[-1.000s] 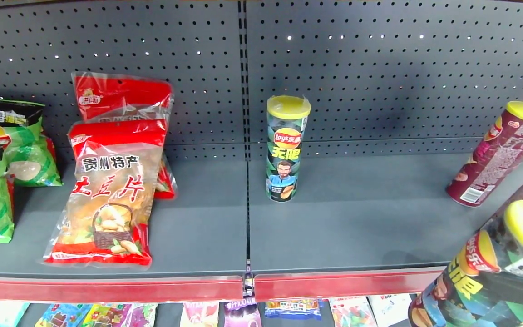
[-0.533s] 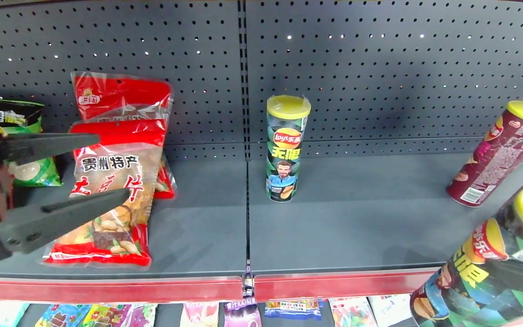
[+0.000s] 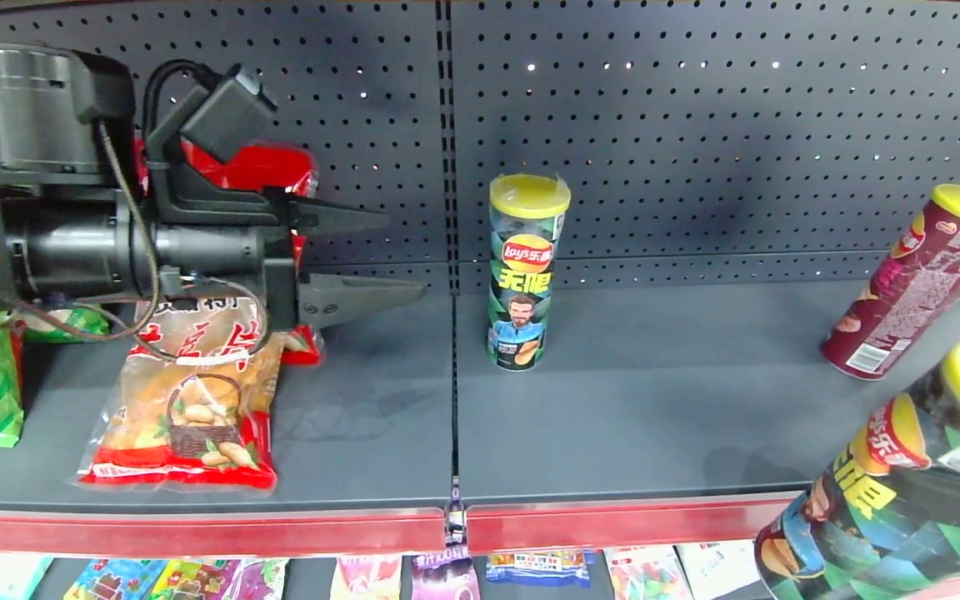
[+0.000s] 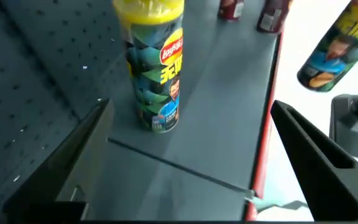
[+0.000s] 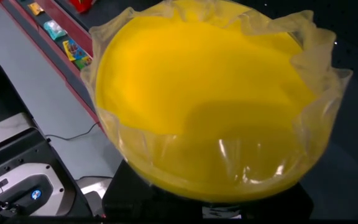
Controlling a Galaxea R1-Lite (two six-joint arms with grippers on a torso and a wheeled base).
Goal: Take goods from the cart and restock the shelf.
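Green yellow-lidded crisp tube (image 3: 527, 275) stands upright on the grey metal shelf (image 3: 655, 400), just ahead of the wide-spread left gripper (image 3: 407, 256). The right gripper (image 3: 947, 504) clasps a second green tube (image 3: 830, 525), tilted, off the shelf.

Ahead of my black left gripper (image 3: 403, 255) I see a green-patterned, yellow-lidded standing can (image 3: 524, 275); by its wrist a red bag (image 3: 197, 392). Held can (image 3: 855, 500): green-black, yellow-lidded. Panel (image 3: 697, 125) grey, dotted.
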